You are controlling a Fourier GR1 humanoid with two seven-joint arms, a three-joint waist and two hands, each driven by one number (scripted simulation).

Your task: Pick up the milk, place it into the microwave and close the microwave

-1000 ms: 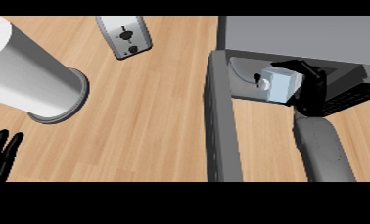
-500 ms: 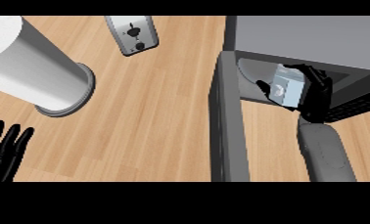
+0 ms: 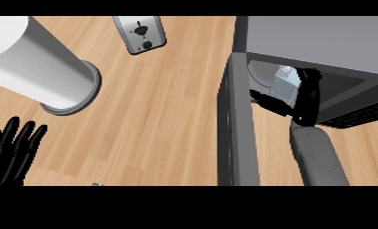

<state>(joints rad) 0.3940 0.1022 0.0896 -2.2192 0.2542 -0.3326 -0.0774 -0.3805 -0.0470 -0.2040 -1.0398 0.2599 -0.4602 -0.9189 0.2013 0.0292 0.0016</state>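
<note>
Compared with one second before, the right hand (image 3: 306, 98) has gone a little more into the open microwave (image 3: 317, 43) together with the milk (image 3: 283, 79). At the lower left edge the left hand (image 3: 18, 149) shows more of itself than it did.

From where I stand, the milk is now inside the microwave's opening, just behind the front edge. It is a small pale carton and only its upper part can be seen. The right hand is curled around it: the fingers go along the carton's right side and the thumb comes from below on its left, so the carton sits between them. The grey right forearm (image 3: 319, 158) comes up from the lower edge to the opening.

The microwave door (image 3: 235, 133) is wide open and stands as a long grey bar, left of the right hand.

The left hand rests with its fingers straight and spread, pointing up, and it holds nothing. It is well apart from the microwave.

On the wooden bench (image 3: 162, 113) a tall white cylinder (image 3: 33, 65) stands on a grey round base (image 3: 81, 98) at the left. A small grey metal thing (image 3: 139, 34) with dark marks lies near the upper edge, between the cylinder and the microwave.
</note>
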